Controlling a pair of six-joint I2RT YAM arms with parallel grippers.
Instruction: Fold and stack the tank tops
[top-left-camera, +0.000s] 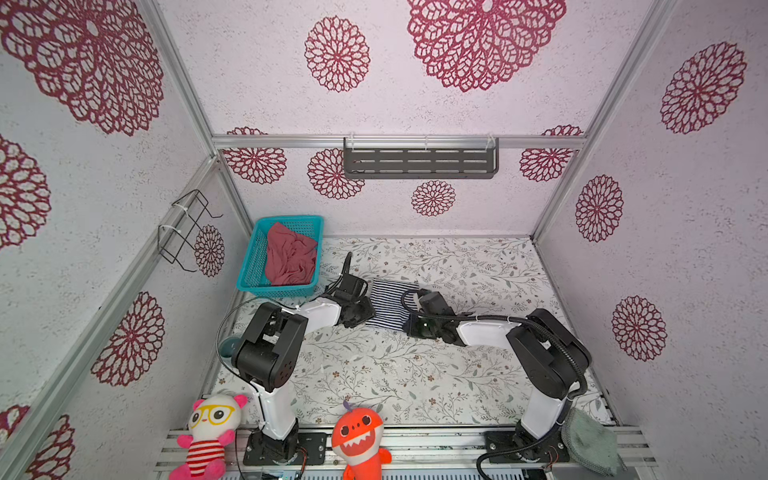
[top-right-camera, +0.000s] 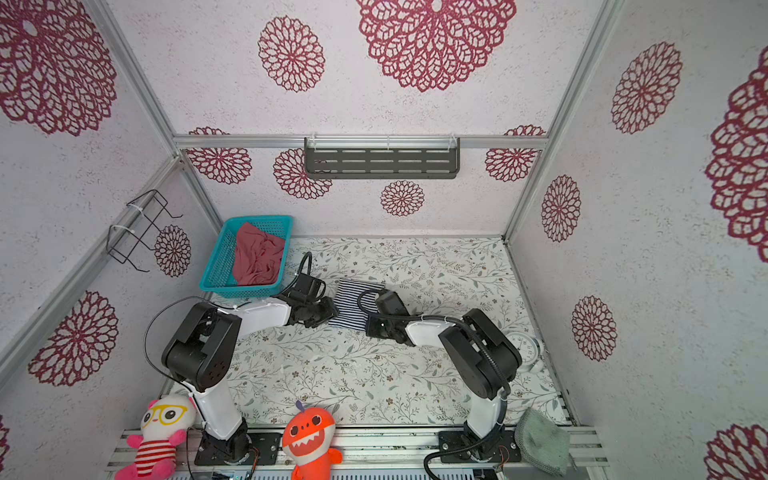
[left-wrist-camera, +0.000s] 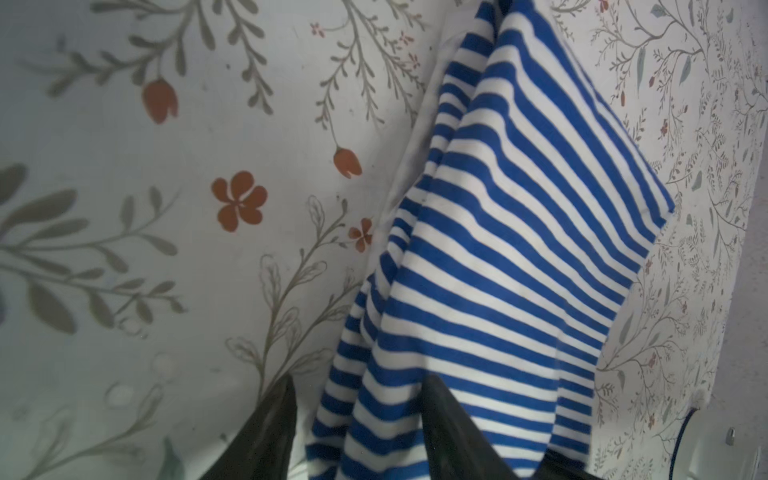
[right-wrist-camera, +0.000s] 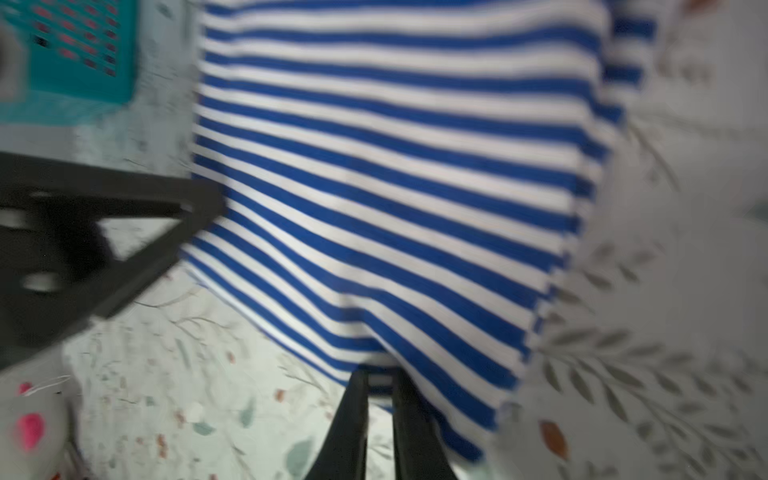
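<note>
Grey-green fuzzy cloth (top-left-camera: 590, 444) lay slumped at five o'clock on the near rail. A pink-and-white plush toy (top-left-camera: 210, 424) and an orange plush toy (top-left-camera: 357, 432) sat between six and seven o'clock, and none of the three belonged to the job. Beyond them the surface (top-left-camera: 395, 374), a smooth sheet printed with leaves and small flowers, ran bare up to its middle. There the striped tank top (top-left-camera: 388, 305) lay as a narrow panel of thin, soft jersey, apparently in several layers, between the two arms. The right end effector (right-wrist-camera: 380, 376), in a blurred view, had its fingers almost together, pinching the knit's edge on the four o'clock side. The left end effector (left-wrist-camera: 359, 382), on the eight o'clock side, had its fingers apart around bunched layers. A sliver of surface showed beside one finger, so it looked unclamped. To fold this well, both sides would likely need a firm pinch through every layer, then an even, low carry so the limp cloth kept its edges matched rather than sliding or creasing. Farthest off, at ten o'clock, a rigid teal mesh basket (top-left-camera: 249, 266) held the rose-red tank top (top-left-camera: 291, 257), crumpled in soft ridges and not yet folded.
</note>
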